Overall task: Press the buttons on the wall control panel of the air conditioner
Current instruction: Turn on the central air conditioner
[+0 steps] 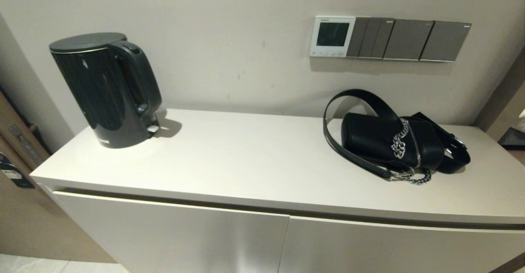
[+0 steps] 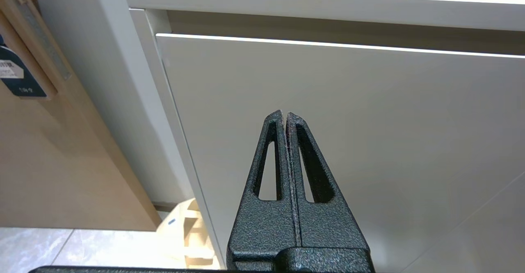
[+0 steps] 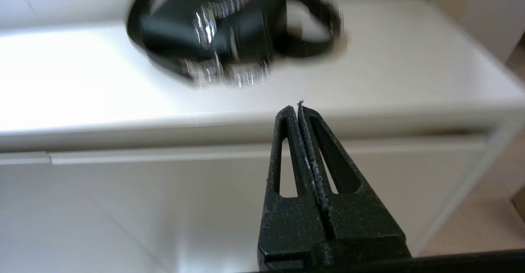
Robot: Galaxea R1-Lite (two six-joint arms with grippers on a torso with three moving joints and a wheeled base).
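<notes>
The air conditioner's wall control panel [image 1: 332, 36] is a small white-framed thermostat on the wall with a dark screen. Its buttons [image 1: 328, 53] form a row of tiny pale keys along its bottom strip. Neither gripper shows in the head view. My left gripper [image 2: 284, 114] is shut and empty, low in front of the cabinet door near the cabinet's left end. My right gripper [image 3: 298, 108] is shut and empty, in front of the cabinet's front edge, below the level of the black bag [image 3: 213, 35].
Flat grey switch plates [image 1: 410, 40] run to the right of the thermostat. A black kettle [image 1: 107, 88] stands at the left of the white cabinet top [image 1: 254, 158]. A black handbag [image 1: 393, 139] with a chain lies at the right, below the panel.
</notes>
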